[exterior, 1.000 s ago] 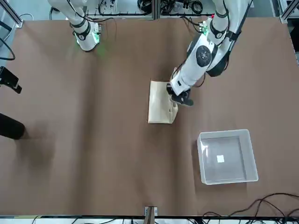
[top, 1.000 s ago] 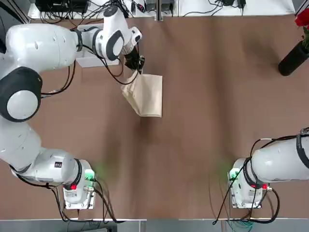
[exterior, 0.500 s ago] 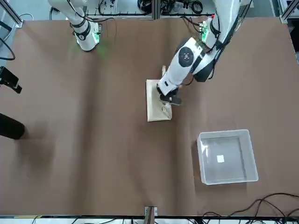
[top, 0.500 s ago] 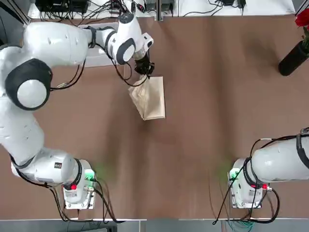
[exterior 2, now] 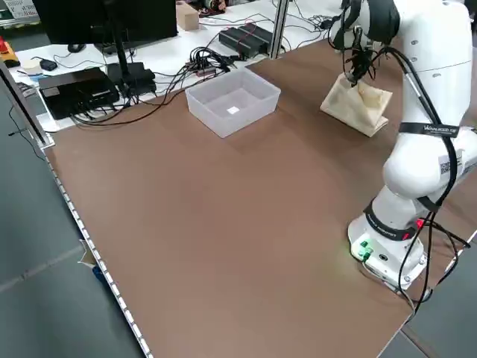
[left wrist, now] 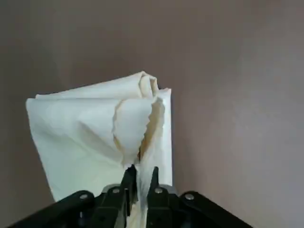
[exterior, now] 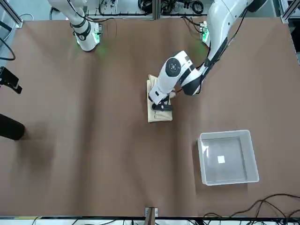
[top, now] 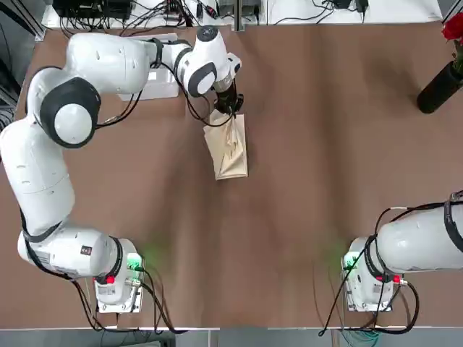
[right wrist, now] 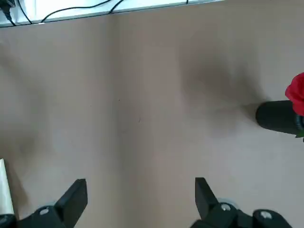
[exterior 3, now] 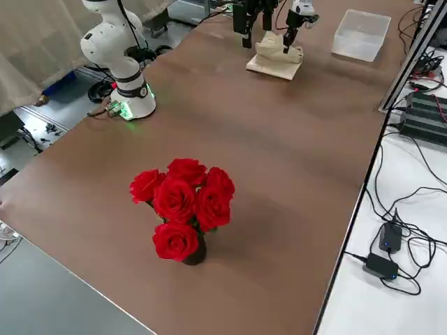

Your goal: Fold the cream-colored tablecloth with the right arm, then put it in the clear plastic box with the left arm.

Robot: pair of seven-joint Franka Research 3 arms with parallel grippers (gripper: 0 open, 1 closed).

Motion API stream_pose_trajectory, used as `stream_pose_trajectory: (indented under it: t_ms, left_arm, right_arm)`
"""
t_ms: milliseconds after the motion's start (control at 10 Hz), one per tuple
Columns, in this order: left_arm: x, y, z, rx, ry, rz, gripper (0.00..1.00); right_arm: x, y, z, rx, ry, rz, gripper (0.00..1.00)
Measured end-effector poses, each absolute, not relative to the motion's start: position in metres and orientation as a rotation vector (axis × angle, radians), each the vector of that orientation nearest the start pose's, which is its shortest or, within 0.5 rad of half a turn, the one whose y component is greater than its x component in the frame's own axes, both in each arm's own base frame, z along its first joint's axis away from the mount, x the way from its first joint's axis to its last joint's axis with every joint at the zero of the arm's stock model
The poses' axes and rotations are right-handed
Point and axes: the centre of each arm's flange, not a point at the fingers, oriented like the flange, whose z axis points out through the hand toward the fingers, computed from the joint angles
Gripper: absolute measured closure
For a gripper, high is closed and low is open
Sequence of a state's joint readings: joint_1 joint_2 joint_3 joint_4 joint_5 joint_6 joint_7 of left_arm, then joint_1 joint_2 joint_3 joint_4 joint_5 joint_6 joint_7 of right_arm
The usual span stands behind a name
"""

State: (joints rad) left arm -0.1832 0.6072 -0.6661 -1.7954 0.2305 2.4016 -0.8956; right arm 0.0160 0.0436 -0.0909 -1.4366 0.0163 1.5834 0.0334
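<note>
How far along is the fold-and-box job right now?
Folding looks done: the cream-colored tablecloth lies as a compact bundle on the table. In hand: the left gripper pinches its edge. Left: carrying it into the empty clear plastic box. The right gripper is parked, open.

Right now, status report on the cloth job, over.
Left gripper pinching the folded cloth at its edge. Right gripper open, parked. Box empty, path to it clear.

A wide brown table (top: 304,181) carries a folded cream-colored tablecloth (top: 230,148) near its middle. A clear plastic box (exterior: 228,157) rests well apart from the tablecloth, toward the table's far edge. A dark vase (top: 438,88) of red roses (exterior 3: 183,199) stands far from the tablecloth, near the opposite corner.
</note>
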Motion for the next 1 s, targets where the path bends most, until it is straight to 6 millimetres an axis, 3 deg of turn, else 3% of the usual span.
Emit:
stream_pose_trajectory:
  t_ms: [500, 700, 900, 1000]
  left_arm:
    - [0.473, -0.488, 0.302, -3.403, 0.013, 0.049, 0.07]
    - [0.482, -0.479, 0.324, -3.382, -0.002, 0.008, 0.07]
    - [0.498, -0.455, 0.353, -3.337, -0.018, -0.081, 0.06]
    - [0.507, -0.439, 0.357, -3.314, -0.022, -0.104, 0.06]
  right_arm:
    - [0.568, -0.041, 0.665, -3.123, 0.170, -0.162, 0.00]
    - [0.568, -0.041, 0.665, -3.123, 0.172, -0.163, 0.00]
    - [0.568, -0.041, 0.665, -3.123, 0.172, -0.163, 0.00]
    - [0.568, -0.041, 0.665, -3.123, 0.172, -0.163, 0.00]
